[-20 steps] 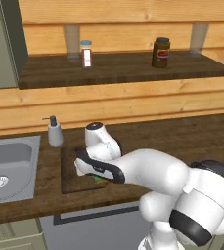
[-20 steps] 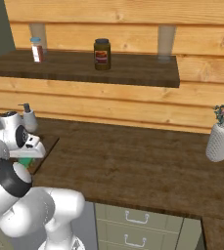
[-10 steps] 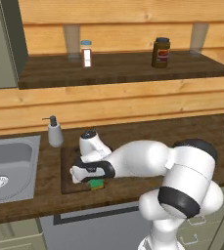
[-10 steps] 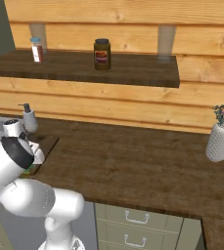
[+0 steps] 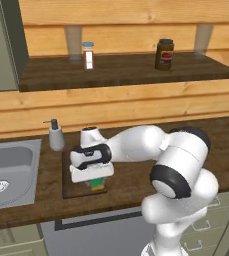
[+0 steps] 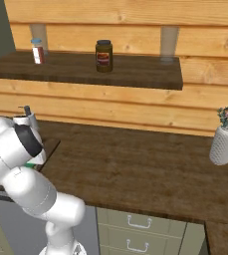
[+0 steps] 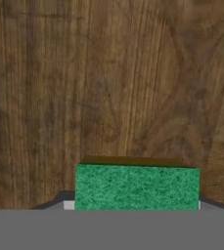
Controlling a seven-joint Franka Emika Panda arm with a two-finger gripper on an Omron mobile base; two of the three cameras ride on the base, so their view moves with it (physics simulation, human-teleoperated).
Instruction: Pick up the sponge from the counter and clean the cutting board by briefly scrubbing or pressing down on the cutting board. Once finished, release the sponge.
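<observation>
The end effector (image 5: pixel 97 181), left of centre, grips the sponge (image 5: pixel 97 183) pressed onto the cutting board (image 5: pixel 71 186): scrubbing step; next, I judge, release it.

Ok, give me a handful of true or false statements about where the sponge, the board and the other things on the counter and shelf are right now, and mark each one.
1. The gripper is shut on the sponge. True.
2. The sponge is in the sink. False: it is over the cutting board, near its front edge.
3. A soap dispenser stands on the counter between the sink and the board. True.
4. The dark jar stands on the counter beside the board. False: it is up on the shelf.
5. A vase with flowers stands on the counter, far from the board. True.
6. The sponge's green face shows in the hand view. True.
</observation>
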